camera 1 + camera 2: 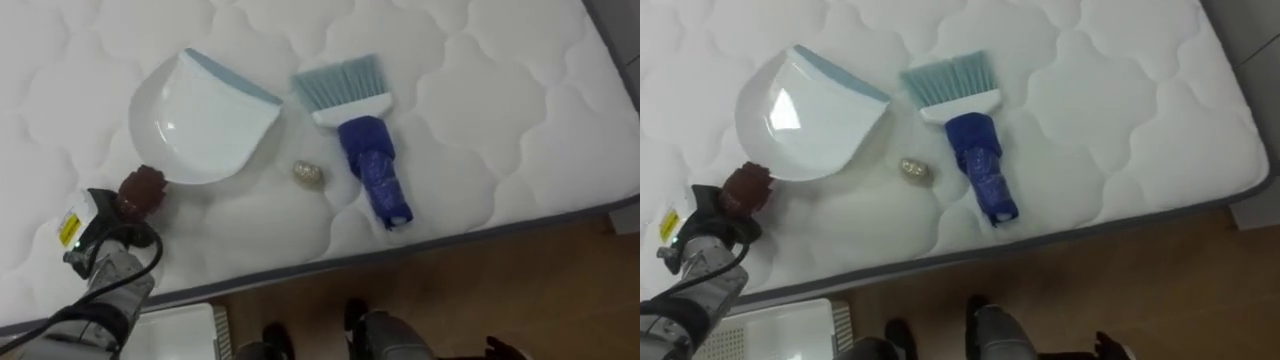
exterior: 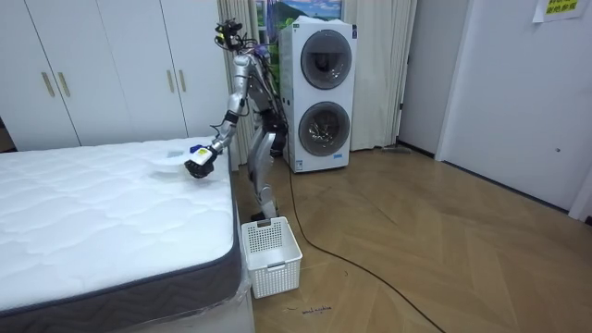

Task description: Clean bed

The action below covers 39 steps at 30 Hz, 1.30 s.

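A white dustpan with a blue lip lies flat on the white mattress, its brown handle pointing toward the near edge. My left hand sits right at the end of that handle, back toward the camera. To the right of the pan lies a brush with pale blue bristles and a blue wrapped handle. A small crumpled scrap rests between pan and brush. My right hand hangs low over the floor at the lower edge. In the room view I stand at the bed's side with my left hand reaching over it.
A white slatted basket stands on the wooden floor by the bed's corner and my feet. The mattress edge runs across the lower part of the eye views. Stacked washing machines stand behind me, white wardrobes along the wall.
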### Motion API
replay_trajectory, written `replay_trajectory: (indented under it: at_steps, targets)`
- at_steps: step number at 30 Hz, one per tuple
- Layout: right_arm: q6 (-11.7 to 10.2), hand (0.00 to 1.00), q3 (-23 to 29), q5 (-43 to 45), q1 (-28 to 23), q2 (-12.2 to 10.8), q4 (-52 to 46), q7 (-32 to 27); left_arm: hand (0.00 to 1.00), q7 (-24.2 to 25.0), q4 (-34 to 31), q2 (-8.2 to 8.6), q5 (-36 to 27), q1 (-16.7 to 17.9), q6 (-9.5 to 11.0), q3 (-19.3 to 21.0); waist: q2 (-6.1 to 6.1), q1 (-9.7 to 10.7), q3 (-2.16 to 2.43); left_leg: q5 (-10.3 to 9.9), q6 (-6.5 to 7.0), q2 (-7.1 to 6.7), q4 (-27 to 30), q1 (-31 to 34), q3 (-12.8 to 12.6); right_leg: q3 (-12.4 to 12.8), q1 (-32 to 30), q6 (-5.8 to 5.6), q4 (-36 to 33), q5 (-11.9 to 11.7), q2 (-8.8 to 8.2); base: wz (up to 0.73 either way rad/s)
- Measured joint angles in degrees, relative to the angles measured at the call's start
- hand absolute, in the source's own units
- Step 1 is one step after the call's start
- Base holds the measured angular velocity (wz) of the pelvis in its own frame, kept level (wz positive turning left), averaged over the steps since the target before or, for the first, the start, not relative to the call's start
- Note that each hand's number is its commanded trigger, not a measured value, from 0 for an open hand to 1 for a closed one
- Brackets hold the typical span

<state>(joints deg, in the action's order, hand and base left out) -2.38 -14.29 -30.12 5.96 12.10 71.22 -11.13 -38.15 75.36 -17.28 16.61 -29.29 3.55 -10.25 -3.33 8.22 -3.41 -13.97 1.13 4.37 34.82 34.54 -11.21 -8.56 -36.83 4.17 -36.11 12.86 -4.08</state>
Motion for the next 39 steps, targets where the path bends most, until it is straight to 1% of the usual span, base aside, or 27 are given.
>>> replay_trajectory:
  at_steps: [2, 4, 5, 6, 8, 10, 14, 16, 17, 18, 21, 22, 24, 26, 27, 29, 34, 37, 39]
  targets:
    - [-0.60, 0.00, 1.39, -1.17, 0.65, 0.39, -0.62, -0.36, 1.00, -1.04, -0.04, -0.14, 1.21, 0.31, 0.26, -0.76, -0.10, -0.21, 0.07, 0.01, 0.03, -0.28, -0.36, -0.29, -0.23, 0.16, -0.10, -0.08, -0.77, 0.29, -0.41, 0.02]
    - [-0.71, 0.00, 2.89, -3.09, 1.40, 0.51, -1.27, -1.00, 1.00, -1.96, -0.08, -0.20, 2.71, 0.47, 0.29, -1.62, -0.24, -0.62, 0.16, -0.02, 0.08, -0.24, -0.37, -0.29, -0.38, 0.16, -0.23, -0.11, -0.96, 0.35, -0.53, 0.02]
    - [-0.83, 0.00, 4.11, -3.70, 1.88, 0.49, -2.11, -1.43, 1.00, -2.60, -0.19, -0.27, 4.39, 1.09, 0.66, -1.73, -0.38, -0.73, 0.25, -0.04, 0.11, -0.20, -0.37, -0.33, -0.46, 0.05, -0.13, -0.09, -0.90, 0.31, -0.51, 0.00]
    - [-1.49, 0.00, 4.83, -4.08, 2.23, 0.50, -2.55, -1.87, 1.00, -3.03, -0.46, -0.27, 6.10, 2.02, 1.00, -1.74, -0.42, -0.76, 0.28, -0.04, 0.11, -0.24, -0.44, -0.58, -0.52, 0.10, 0.00, -0.08, -0.94, 0.29, -0.52, 0.00]
    - [-2.56, 0.00, 5.46, -4.08, 3.14, 0.46, -2.81, -2.45, 1.00, -3.49, -0.57, -0.26, 8.74, 3.14, 1.46, -1.77, -0.43, -0.77, 0.28, -0.04, 0.11, -0.26, -0.50, -0.92, -0.61, 0.19, 0.19, -0.07, -1.08, 0.29, -0.52, 0.00]
    - [-3.19, 0.00, 5.54, -4.07, 3.96, 0.49, -3.44, -2.94, 1.00, -4.15, -0.73, -0.27, 10.44, 4.16, 1.87, -1.85, -0.42, -0.84, 0.28, -0.04, 0.11, -0.38, -0.78, -1.25, -0.60, 0.30, 0.33, -0.05, -1.13, 0.30, -0.55, 0.00]
    - [-4.15, 0.00, 6.65, -4.11, 4.16, 0.49, -5.31, -3.34, 1.00, -5.27, -1.25, -0.30, 11.68, 5.14, 2.09, -2.00, -0.40, -1.03, 0.29, 0.13, 0.06, -1.03, -1.47, -1.74, -0.53, 0.88, 0.23, -0.10, -1.37, 0.40, -0.82, -0.02]
    - [-4.21, 0.00, 7.52, -3.80, 3.93, 0.51, -7.38, -4.53, 1.00, -6.12, -1.77, -0.34, 11.69, 5.58, 3.06, -1.99, -0.30, -1.71, 0.35, 0.13, 0.06, -1.07, -1.55, -1.77, -0.65, 1.17, 0.11, -0.13, -1.32, 0.37, -0.77, -0.11]
    - [-4.34, 0.00, 8.19, -3.77, 3.82, 0.52, -8.48, -5.59, 1.00, -6.59, -2.17, -0.37, 11.69, 6.20, 3.94, -1.99, -0.25, -1.90, 0.39, 0.13, 0.07, -1.08, -1.51, -1.81, -0.76, 1.37, 0.08, -0.16, -1.25, 0.35, -0.71, -0.10]
    - [-4.83, 0.00, 8.82, -3.56, 3.67, 0.52, -9.72, -6.85, 1.00, -6.73, -2.45, -0.40, 12.19, 6.67, 4.62, -1.99, -0.24, -1.95, 0.42, 0.15, 0.10, -1.10, -1.46, -1.79, -0.77, 1.38, 0.09, -0.17, -1.23, 0.35, -0.72, -0.07]
    - [-6.49, 0.00, 9.00, -3.51, 3.59, 0.59, -12.56, -9.34, 1.00, -6.73, -2.66, -0.41, 13.25, 7.03, 5.25, -2.38, -0.09, -2.17, 0.56, 0.17, 0.13, -1.02, -1.47, -1.69, -0.80, 1.38, 0.17, -0.36, -0.37, 0.01, -0.45, 0.00]
    - [-6.54, 0.00, 9.00, -3.52, 3.55, 0.58, -13.20, -9.72, 1.00, -6.73, -2.75, -0.41, 13.25, 7.16, 5.29, -2.49, -0.04, -2.29, 0.59, 0.19, 0.17, -0.99, -1.41, -1.69, -0.81, 1.38, 0.24, -0.37, -0.31, 0.01, -0.43, 0.00]
    - [-6.69, 0.00, 8.93, -3.38, 3.25, 0.36, -16.42, -11.28, 1.00, -6.75, -3.90, -0.41, 13.10, 8.77, 5.60, -2.72, 0.05, -2.37, 0.70, 0.19, 0.19, -0.87, -1.50, -2.13, -0.82, 1.53, 0.93, -0.57, 0.46, -0.12, -0.15, -0.04]
    - [-6.88, 0.00, 8.92, -3.31, 3.41, 0.23, -17.53, -12.54, 1.00, -6.74, -3.95, -0.40, 12.95, 9.70, 5.74, -3.76, 0.47, -2.46, 0.98, 0.18, 0.21, -0.88, -1.59, -2.65, -1.22, 1.90, 1.26, -0.61, 0.53, -0.14, -0.15, -0.06]
    - [-6.66, 0.00, 8.92, -3.26, 3.28, -0.11, -17.53, -13.68, 1.00, -6.73, -3.95, -0.40, 12.94, 10.42, 5.81, -4.50, 0.49, -2.42, 0.99, 0.18, 0.21, -0.88, -1.62, -3.09, -1.27, 1.86, 1.83, -0.65, 0.73, -0.14, -0.18, -0.04]
    - [-6.66, 0.00, 8.92, -2.81, 3.04, -0.34, -18.24, -15.15, 1.00, -6.73, -3.95, -0.41, 12.86, 11.49, 5.95, -4.75, 0.51, -2.44, 1.00, 0.18, 0.21, -0.94, -1.64, -3.48, -1.42, 2.06, 2.14, -0.77, 0.84, -0.16, -0.23, -0.05]
    - [-6.36, 0.00, 8.92, 2.46, 3.00, -0.66, -20.68, -19.59, 1.00, -6.73, -3.98, -0.43, 12.23, 12.97, 6.12, -4.66, 0.51, -2.58, 1.00, 0.17, 0.70, -1.01, -2.20, -3.36, -2.37, 2.70, 1.24, -1.07, 0.22, -0.17, -0.44, -0.06]
    - [-8.46, 0.00, 9.02, 6.57, 3.27, -0.16, -25.07, -22.12, 1.00, -6.71, -4.00, -0.51, 12.33, 13.17, 6.57, -4.66, 0.59, -2.52, 1.06, 0.13, 1.01, -1.11, -3.06, -3.17, -2.73, 3.17, 0.44, -1.24, 0.19, -0.70, -0.57, -0.07]
    - [-10.75, 0.00, 9.09, 11.45, 3.28, 0.00, -28.09, -24.11, 1.00, -6.71, -4.67, -0.92, 12.51, 14.07, 7.52, -4.65, 0.69, -2.66, 1.14, 0.14, 1.02, -1.09, -3.05, -3.16, -2.74, 3.12, 0.59, -1.24, 0.54, -0.91, -0.40, 0.00]
